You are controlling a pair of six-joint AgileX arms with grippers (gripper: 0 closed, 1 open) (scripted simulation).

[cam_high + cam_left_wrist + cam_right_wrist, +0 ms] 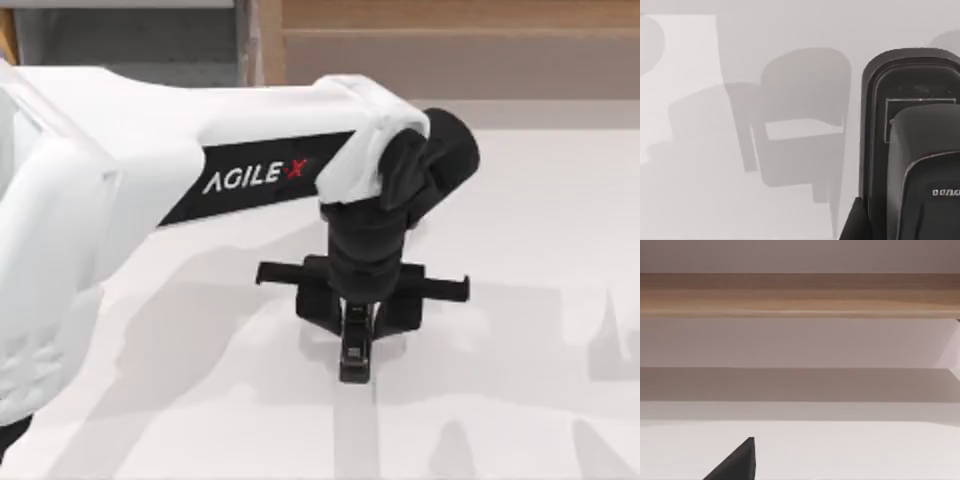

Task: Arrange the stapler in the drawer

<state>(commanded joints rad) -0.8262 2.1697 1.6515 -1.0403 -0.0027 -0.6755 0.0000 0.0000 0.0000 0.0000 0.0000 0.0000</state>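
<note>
The left hand [357, 335] is positioned over the middle of the white worktop [540, 300], pointing straight down, with the stapler [356, 350] directly beneath it. In the top view the stapler's black end is seen projecting from under the hand towards the near edge. In the left wrist view the stapler [912, 145] is seen very close, held between the fingers above the worktop. The fingers are closed on it.

The step in hand is judged to be the carry of the stapler to the drawer; nothing has yet been placed. The drawer [130, 40] is seen at the far left corner of the top view, with grey inner walls and a tan panel beside it, well apart from the stapler.

Next, the stapler would need to be carried to the far left, over the drawer's wall.

A dark part of the right hand [735, 462] is seen in its own wrist view, facing a long wooden unit [800, 295].
</note>
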